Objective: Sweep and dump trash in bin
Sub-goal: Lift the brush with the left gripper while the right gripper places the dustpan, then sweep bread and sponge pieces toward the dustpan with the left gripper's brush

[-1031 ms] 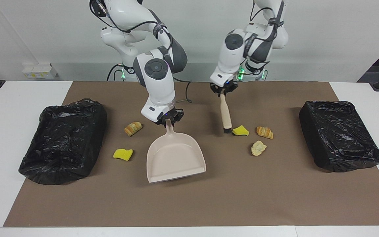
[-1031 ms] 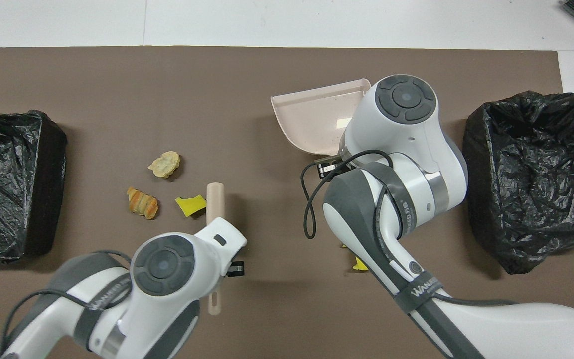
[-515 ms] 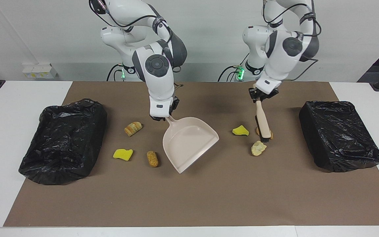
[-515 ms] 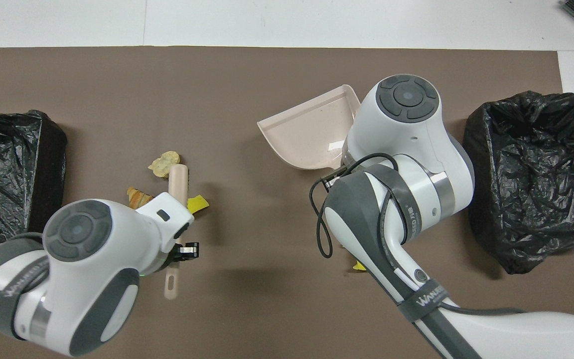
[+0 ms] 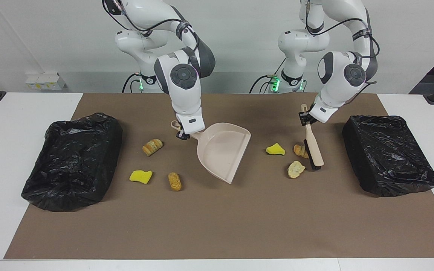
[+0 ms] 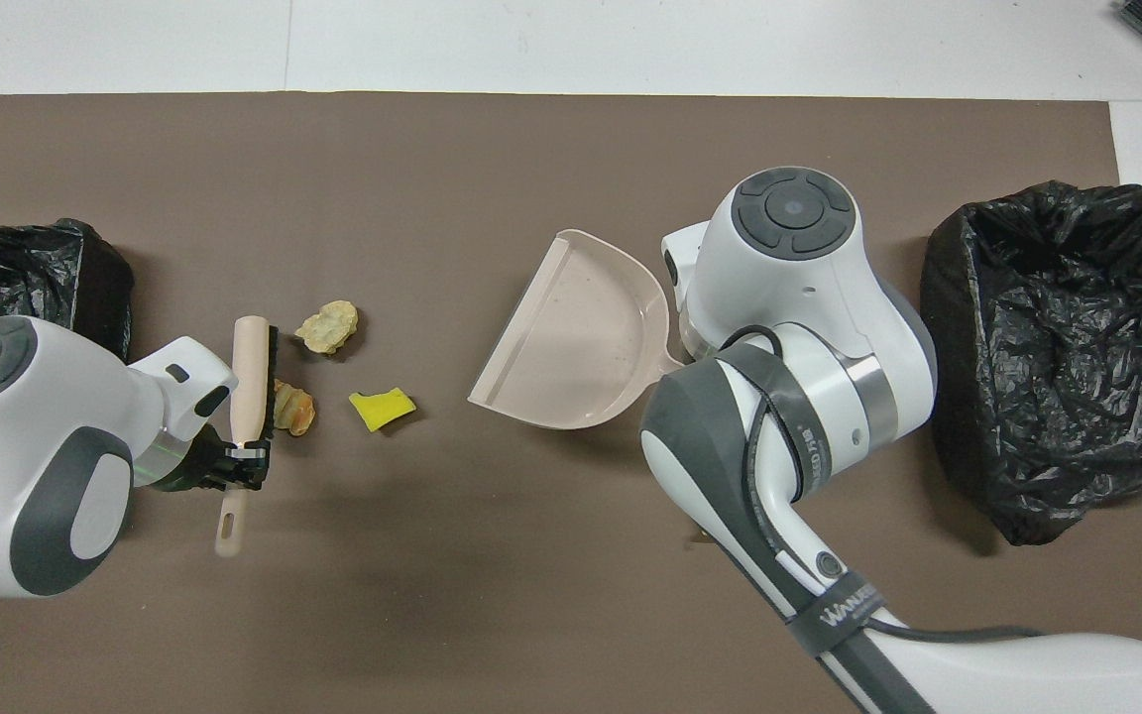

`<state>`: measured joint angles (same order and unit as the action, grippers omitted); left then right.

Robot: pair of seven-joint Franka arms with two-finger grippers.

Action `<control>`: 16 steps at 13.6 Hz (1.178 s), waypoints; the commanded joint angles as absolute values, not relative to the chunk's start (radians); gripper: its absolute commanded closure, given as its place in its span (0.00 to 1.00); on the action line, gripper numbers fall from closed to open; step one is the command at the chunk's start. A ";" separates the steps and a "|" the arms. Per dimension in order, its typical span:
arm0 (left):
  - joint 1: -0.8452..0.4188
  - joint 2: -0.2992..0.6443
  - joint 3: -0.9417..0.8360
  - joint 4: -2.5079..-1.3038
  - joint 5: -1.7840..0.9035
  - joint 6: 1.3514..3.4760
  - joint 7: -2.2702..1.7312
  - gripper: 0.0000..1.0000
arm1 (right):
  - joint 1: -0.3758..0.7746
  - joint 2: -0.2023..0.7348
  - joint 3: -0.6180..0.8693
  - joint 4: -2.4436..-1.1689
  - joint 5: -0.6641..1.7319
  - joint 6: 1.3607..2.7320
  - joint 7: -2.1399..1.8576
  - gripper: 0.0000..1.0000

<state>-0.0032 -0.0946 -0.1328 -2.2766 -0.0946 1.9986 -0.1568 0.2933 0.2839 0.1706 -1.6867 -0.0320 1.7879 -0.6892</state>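
**Facing view: both arms gripping tools over the brown mat**

The right arm is reaching down from its base toward the middle of the mat [image 5: 217,226], its forearm pointing steeply downward. The right gripper [image 5: 182,134] is clamping tight on the handle of the beige dustpan [image 5: 222,150], whose open mouth is turning toward the left arm's end of the table, with its lip held well above the mat.

The left arm is bending out toward its own end, wrist angled down. The left gripper [image 5: 306,118] is squeezing closed around the handle of the brush [image 5: 314,147], which is slanting downward with its black bristles at the mat, just beside a brown bread lump [image 5: 298,149] and apparently touching it.

The trash is lying in two groups. Between brush and dustpan are sitting that brown lump, a pale lump [image 5: 295,169] and a yellow sponge scrap [image 5: 275,149]. Between the dustpan and the black-bagged bin [image 5: 72,160] at the right arm's end are lying a striped bread lump [image 5: 152,146], a second yellow scrap [image 5: 141,176] and a small tan lump [image 5: 174,181]. Another black-bagged bin [image 5: 388,154] is standing at the left arm's end, near the brush.
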 commanded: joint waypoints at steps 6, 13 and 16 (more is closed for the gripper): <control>0.019 -0.083 -0.149 -2.384 -0.084 2.180 -0.143 1.00 | 0.367 0.254 0.173 -1.879 -0.152 1.977 -0.815 1.00; -0.093 -0.100 -0.152 -2.462 -0.097 2.187 -0.069 1.00 | 0.407 0.298 0.173 -1.868 -0.225 2.006 -0.766 1.00; -0.142 -0.100 -0.152 -2.448 -0.187 2.149 -0.083 1.00 | 0.408 0.301 0.173 -1.867 -0.225 2.006 -0.764 1.00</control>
